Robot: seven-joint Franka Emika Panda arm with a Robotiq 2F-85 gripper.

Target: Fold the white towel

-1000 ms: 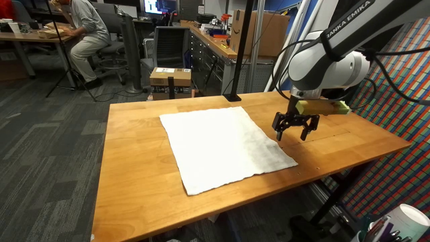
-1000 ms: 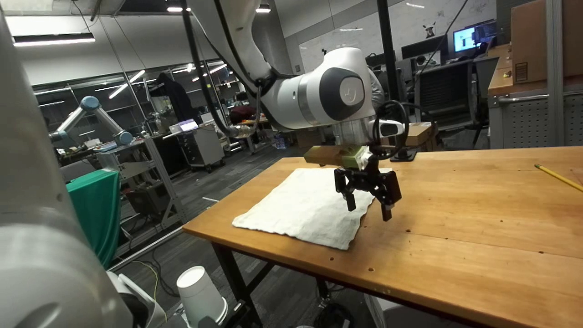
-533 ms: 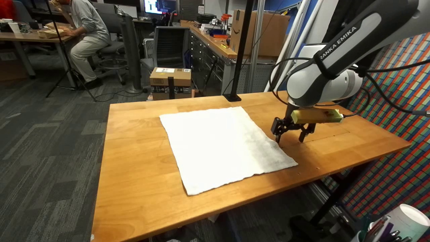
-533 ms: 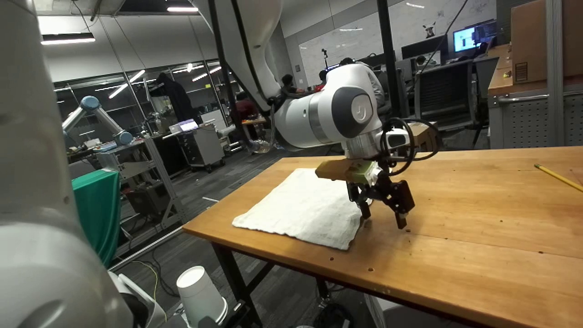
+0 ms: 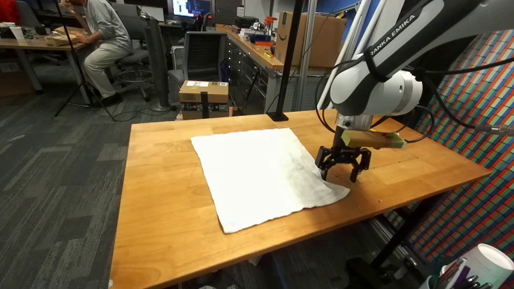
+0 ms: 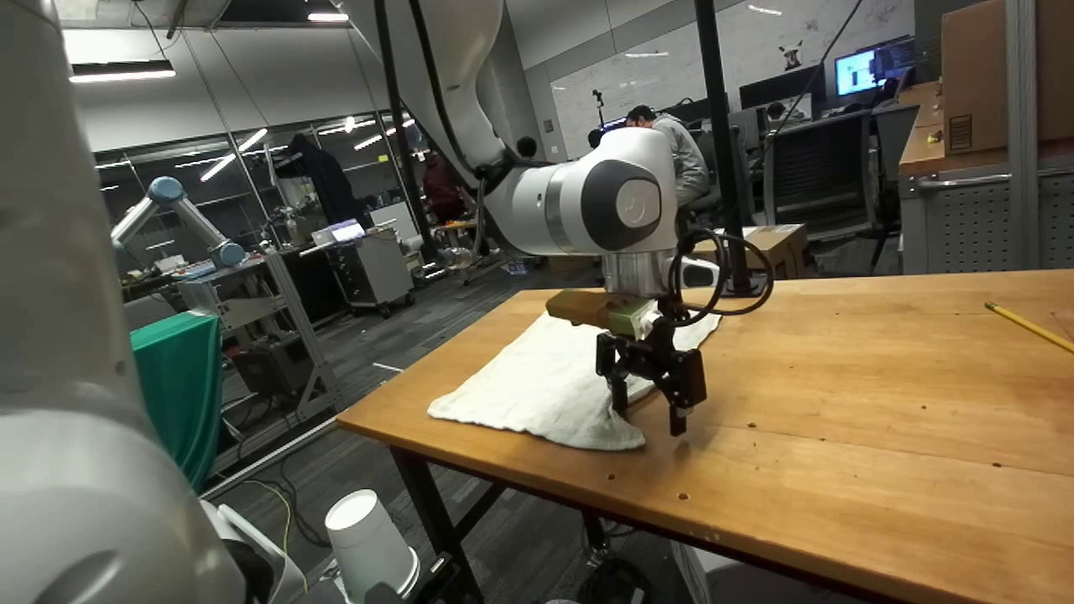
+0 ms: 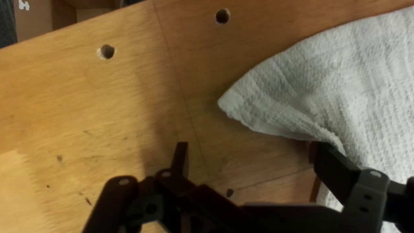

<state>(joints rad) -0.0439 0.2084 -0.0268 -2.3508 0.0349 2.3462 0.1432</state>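
The white towel [image 5: 257, 176] lies flat and spread on the wooden table, and it also shows in an exterior view [image 6: 529, 390]. My gripper [image 5: 338, 178] is open, fingers pointing down, at the towel's edge near one corner. In an exterior view the gripper [image 6: 648, 421] has one finger against the towel's edge and the other over bare wood. In the wrist view the towel [image 7: 365, 81] is rucked up against the right finger [image 7: 336, 174], its corner pointing left. The gap of the gripper [image 7: 248, 148] shows only table; no cloth is between the fingers.
The wooden table [image 5: 168, 200] carries a black pole [image 5: 287, 64] at its back edge. A yellow pencil [image 6: 1032, 327] lies on the table. A patterned wall [image 5: 478, 120] stands beside the arm. A white cup [image 6: 369, 537] stands off the table's edge.
My gripper has come down and moved toward the towel. Its near finger has pushed the towel's edge inward, so the edge is now bent and rucked near the corner. The fingers stay open.
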